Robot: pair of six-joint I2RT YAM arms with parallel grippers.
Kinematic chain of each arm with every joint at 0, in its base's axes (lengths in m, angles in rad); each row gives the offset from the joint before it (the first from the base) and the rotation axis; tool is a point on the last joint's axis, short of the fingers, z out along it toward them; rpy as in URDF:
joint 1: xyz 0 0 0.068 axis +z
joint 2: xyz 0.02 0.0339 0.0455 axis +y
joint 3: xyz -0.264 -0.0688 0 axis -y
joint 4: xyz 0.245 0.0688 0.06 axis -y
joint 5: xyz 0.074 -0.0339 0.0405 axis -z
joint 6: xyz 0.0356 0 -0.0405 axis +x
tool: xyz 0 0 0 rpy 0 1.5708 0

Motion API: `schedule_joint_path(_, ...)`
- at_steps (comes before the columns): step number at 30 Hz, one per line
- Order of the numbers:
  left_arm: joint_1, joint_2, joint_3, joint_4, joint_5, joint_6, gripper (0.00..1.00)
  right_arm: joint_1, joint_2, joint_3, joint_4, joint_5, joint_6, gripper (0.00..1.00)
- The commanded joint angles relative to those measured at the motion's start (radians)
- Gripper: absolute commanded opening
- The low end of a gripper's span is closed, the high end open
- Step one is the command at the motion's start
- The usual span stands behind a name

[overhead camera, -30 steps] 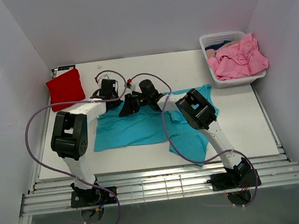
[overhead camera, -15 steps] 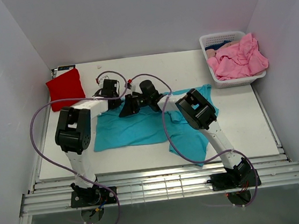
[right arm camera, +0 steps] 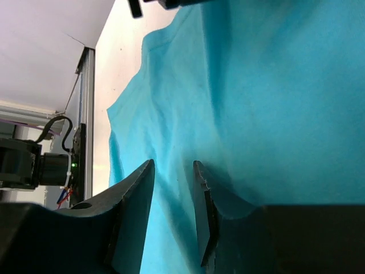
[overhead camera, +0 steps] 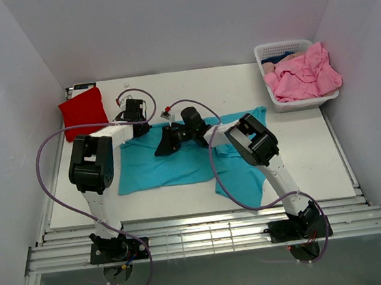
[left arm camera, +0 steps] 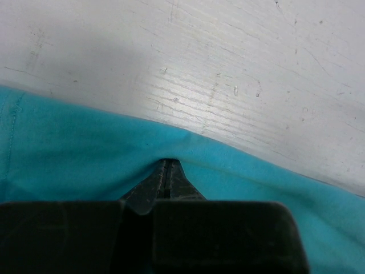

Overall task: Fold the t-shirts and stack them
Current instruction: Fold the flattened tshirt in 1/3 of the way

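Observation:
A teal t-shirt (overhead camera: 179, 163) lies spread out across the middle of the table. My left gripper (overhead camera: 136, 127) is at the shirt's far left edge, and in the left wrist view its jaws (left arm camera: 168, 164) are shut with the teal hem (left arm camera: 85, 154) pinched at their tip. My right gripper (overhead camera: 163, 147) hovers low over the shirt's middle; its jaws (right arm camera: 173, 164) stand apart with teal cloth (right arm camera: 268, 103) showing behind the gap. A folded red t-shirt (overhead camera: 82, 112) rests at the far left corner. Pink t-shirts (overhead camera: 304, 74) are heaped in a basket.
The white slotted basket (overhead camera: 263, 53) stands at the far right corner of the white table (overhead camera: 302, 154). White walls enclose the table on three sides. Purple cables loop from both arms over the left side and the shirt.
My left gripper has drawn the shirt's far edge a little back and to the left. My right gripper has shifted toward the near side, over the shirt's middle.

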Motion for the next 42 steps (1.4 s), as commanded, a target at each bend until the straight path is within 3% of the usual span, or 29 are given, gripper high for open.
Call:
schedule_joint_path(1,0.009,0.012,0.006,-0.024,-0.003,0.011,0.00,0.007,-0.080,0.004,0.075,-0.025,0.020,0.39)
schedule_joint_path(9,0.013,0.014,0.012,-0.015,0.012,0.020,0.00,0.007,-0.093,0.091,0.130,0.039,0.059,0.40)
schedule_joint_path(14,0.013,0.002,0.016,0.014,0.022,0.033,0.00,0.007,0.019,0.243,0.107,0.055,0.091,0.37)
schedule_joint_path(20,0.013,-0.106,-0.020,0.051,-0.066,0.045,0.00,0.007,0.149,0.357,0.082,0.053,0.119,0.31)
schedule_joint_path(29,0.015,-0.241,-0.059,0.059,-0.176,0.059,0.00,0.009,0.185,0.334,0.111,0.055,0.131,0.31)
schedule_joint_path(42,0.048,-0.158,-0.042,0.045,-0.195,0.070,0.00,0.007,0.182,0.320,0.119,0.078,0.120,0.33)
